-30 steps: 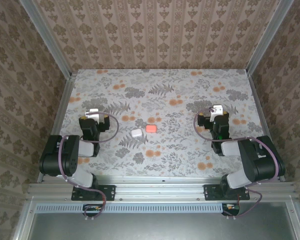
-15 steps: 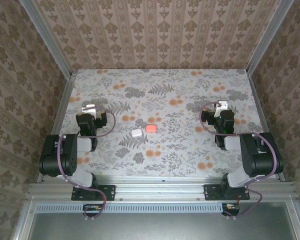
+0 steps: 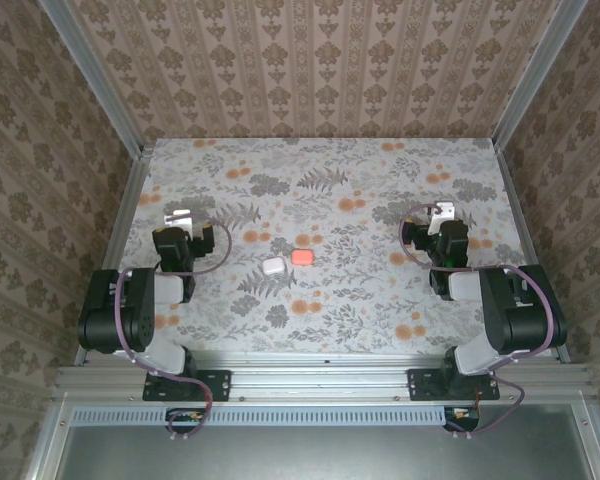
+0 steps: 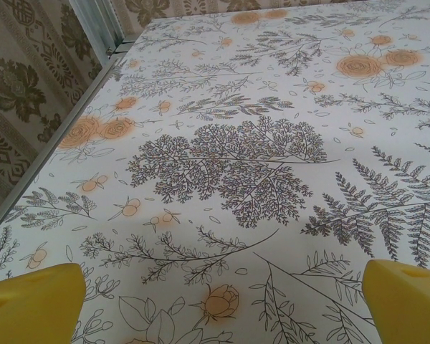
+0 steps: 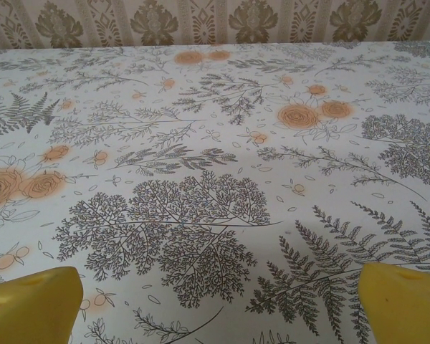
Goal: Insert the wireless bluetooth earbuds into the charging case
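Observation:
Two small rounded charging cases lie side by side near the table's middle, a white case (image 3: 273, 267) and a red-coral case (image 3: 302, 256); whether their lids are up is too small to tell. The wireless bluetooth earbuds are out of view. My left gripper (image 3: 178, 216) hovers at the table's left, well left of the white case. My right gripper (image 3: 441, 211) sits at the right, well right of the coral case. Both are open. In the wrist views my left gripper (image 4: 222, 308) and right gripper (image 5: 222, 304) have yellow fingertips (image 4: 36, 297) (image 5: 405, 301) spread wide over bare floral cloth.
The floral tablecloth (image 3: 330, 190) covers the table. Patterned walls with aluminium frame posts (image 3: 130, 190) close in the left, back and right. The left wall's rail (image 4: 93, 29) runs close beside the left gripper.
Over the last second the left gripper shifted a little left and back, and the right gripper a little right and back. Both have since stood still. The cases have not moved.

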Robot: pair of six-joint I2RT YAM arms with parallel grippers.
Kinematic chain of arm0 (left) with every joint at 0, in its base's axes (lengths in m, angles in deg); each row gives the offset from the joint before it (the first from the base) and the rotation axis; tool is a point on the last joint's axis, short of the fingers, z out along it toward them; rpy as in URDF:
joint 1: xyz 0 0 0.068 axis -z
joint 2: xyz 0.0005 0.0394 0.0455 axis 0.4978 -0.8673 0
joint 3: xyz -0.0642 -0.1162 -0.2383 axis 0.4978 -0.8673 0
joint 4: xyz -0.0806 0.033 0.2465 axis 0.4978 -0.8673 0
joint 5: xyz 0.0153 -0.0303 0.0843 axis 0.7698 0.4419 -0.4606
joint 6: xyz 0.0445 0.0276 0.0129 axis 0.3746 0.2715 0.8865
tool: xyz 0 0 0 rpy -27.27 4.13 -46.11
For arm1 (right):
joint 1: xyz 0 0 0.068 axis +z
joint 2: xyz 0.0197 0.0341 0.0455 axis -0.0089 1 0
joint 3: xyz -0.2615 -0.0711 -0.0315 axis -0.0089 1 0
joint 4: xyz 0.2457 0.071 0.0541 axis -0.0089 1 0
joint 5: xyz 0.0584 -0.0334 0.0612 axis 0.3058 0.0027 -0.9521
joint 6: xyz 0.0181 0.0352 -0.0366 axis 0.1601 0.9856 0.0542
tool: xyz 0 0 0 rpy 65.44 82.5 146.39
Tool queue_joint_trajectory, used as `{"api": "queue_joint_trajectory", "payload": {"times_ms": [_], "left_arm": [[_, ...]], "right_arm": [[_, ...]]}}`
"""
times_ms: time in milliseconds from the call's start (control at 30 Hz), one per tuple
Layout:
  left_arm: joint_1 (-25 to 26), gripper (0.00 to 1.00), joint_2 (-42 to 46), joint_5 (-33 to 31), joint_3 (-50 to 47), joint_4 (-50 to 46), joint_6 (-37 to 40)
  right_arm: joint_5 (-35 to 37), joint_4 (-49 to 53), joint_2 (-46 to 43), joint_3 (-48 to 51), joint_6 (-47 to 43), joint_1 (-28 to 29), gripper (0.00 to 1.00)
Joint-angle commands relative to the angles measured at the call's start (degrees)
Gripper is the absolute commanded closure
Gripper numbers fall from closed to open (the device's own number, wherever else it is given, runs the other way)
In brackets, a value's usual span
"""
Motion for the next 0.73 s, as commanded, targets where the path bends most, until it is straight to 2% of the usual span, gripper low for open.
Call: {"api": "queue_joint_trajectory", "payload": {"times_ms": [0, 700], "left_arm": [[0.3, 0.00, 0.5, 0.7, 0.6, 0.5, -0.2], [0.2, 0.00, 0.6, 0.8, 0.7, 0.4, -0.3]], "right_arm": [[-1.2, 0.1, 0.1, -0.2, 0.5, 0.3, 0.00], [-0.8, 0.1, 0.1, -0.2, 0.4, 0.4, 0.00]]}}
